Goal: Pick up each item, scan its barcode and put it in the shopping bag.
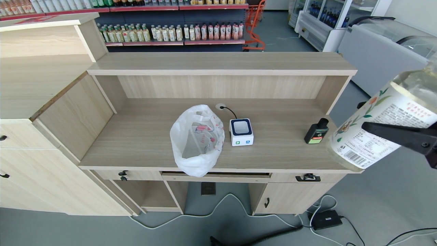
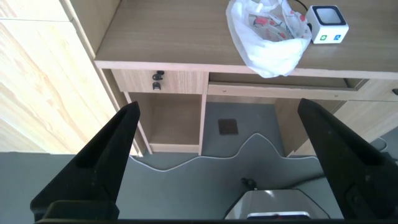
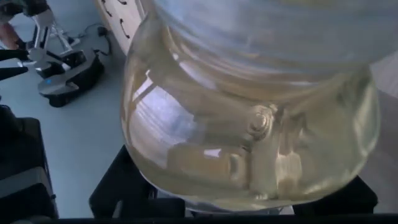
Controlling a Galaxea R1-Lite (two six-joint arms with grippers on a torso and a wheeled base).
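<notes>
A large clear bottle [image 1: 382, 123] of pale liquid, with a white flowered label and a barcode [image 1: 355, 158] near its base, hangs tilted off the counter's right end. My right gripper [image 3: 236, 199] is shut on it; one black finger [image 1: 403, 135] crosses the label. On the counter [image 1: 280, 150] stand a white shopping bag [image 1: 196, 140] with its mouth open and, right of it, a white barcode scanner [image 1: 241, 132]. A small black bottle [image 1: 316, 131] stands at the right end. My left gripper [image 2: 217, 155] is open and holds nothing, in front of the counter and well above its top, with the bag [image 2: 267, 37] and scanner [image 2: 328, 23] beyond it.
A raised shelf [image 1: 222, 65] runs over the back of the counter, and a tall wooden cabinet [image 1: 41, 102] closes its left side. Cables and a power adapter [image 1: 326, 218] lie on the floor in front. Store shelves and freezers stand behind.
</notes>
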